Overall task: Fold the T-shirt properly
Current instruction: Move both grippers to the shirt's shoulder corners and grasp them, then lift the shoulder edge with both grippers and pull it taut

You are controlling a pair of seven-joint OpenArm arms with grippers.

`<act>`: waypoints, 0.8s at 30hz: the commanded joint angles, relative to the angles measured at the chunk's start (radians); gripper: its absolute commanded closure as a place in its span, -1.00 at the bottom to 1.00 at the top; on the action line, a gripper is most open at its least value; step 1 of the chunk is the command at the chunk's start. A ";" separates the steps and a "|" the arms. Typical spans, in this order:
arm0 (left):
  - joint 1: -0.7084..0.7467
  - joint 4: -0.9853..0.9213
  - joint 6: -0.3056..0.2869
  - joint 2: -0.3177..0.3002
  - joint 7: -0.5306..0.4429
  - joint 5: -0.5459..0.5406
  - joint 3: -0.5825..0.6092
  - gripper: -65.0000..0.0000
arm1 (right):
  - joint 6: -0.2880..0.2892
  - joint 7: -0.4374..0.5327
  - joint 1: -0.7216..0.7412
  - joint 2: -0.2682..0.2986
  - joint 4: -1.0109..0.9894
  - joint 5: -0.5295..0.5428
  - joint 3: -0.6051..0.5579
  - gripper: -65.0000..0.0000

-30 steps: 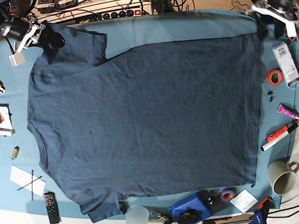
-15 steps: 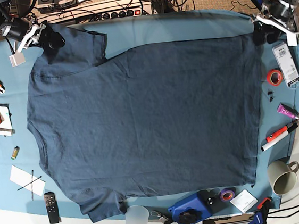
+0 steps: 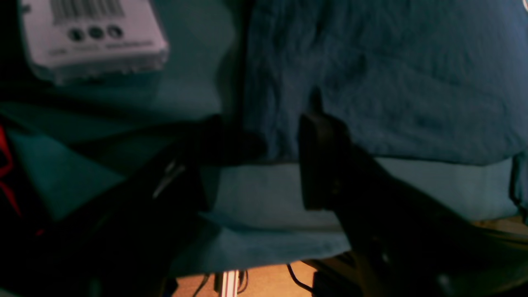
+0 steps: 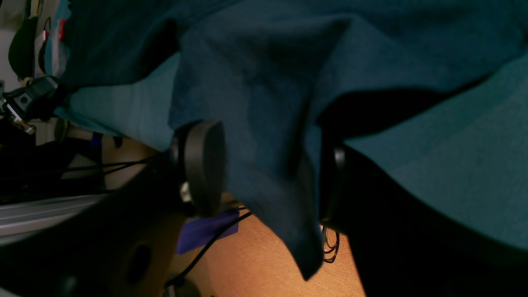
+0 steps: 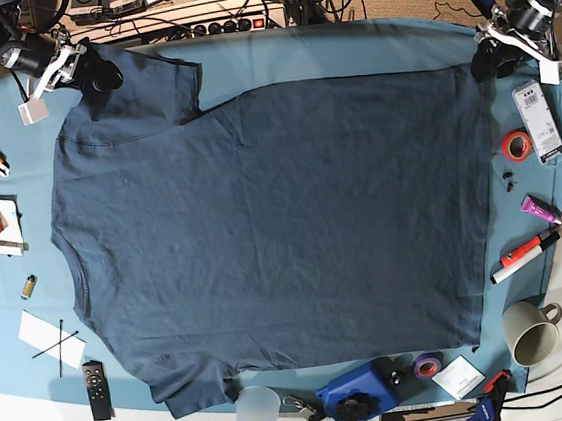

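While the T-shirt point(image 5: 273, 231) lies spread flat over most of the teal table cloth point(image 5: 344, 48), I see its collar end toward the table's left edge and its hem toward the right edge. One sleeve sits at the far left corner, the other at the near left corner.

My right gripper point(image 5: 95, 71) is at that far left corner, and my right wrist view shows its jaws point(image 4: 264, 173) open around a bunch of the sleeve fabric point(image 4: 264, 123), which hangs between the two pads.

My left gripper point(image 5: 486, 60) is at the far right corner, over the hem corner. In my left wrist view its jaws point(image 3: 264, 165) stand apart, one finger over the shirt's edge and the other over the cloth, nothing gripped.

Just beside that corner lies a white barcoded package point(image 5: 537, 121), with a red tape roll point(image 5: 516, 144) next to it. Markers point(image 5: 525, 256) and a mug point(image 5: 530, 332) sit along the right edge. A remote point(image 5: 97, 390) lies near the near left corner.
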 commanded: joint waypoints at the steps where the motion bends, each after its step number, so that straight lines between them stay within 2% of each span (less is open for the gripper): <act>1: -0.013 -0.014 0.005 0.000 0.001 -0.025 0.017 0.06 | -0.026 -0.080 -0.019 0.006 -0.005 -0.107 -0.002 0.00; 6: -0.042 -0.014 0.005 0.021 0.006 -0.024 0.044 0.06 | -0.026 -0.080 -0.019 0.006 -0.005 -0.100 -0.002 0.00; 10: -0.052 -0.014 0.005 0.024 0.001 0.013 0.128 0.06 | -0.026 -0.081 -0.019 0.006 -0.005 -0.100 -0.002 0.00; 15: -0.058 -0.014 0.046 0.024 -0.021 0.067 0.229 0.06 | -0.026 -0.084 -0.019 0.006 -0.005 -0.100 -0.002 0.00; 21: -0.057 -0.013 0.043 0.026 -0.029 0.074 0.219 0.06 | -0.026 -0.084 -0.019 0.006 -0.005 -0.100 -0.002 0.00; 24: -0.057 -0.005 0.043 0.026 0.015 0.073 0.213 0.06 | -0.026 -0.084 -0.019 0.006 -0.005 -0.100 -0.002 0.00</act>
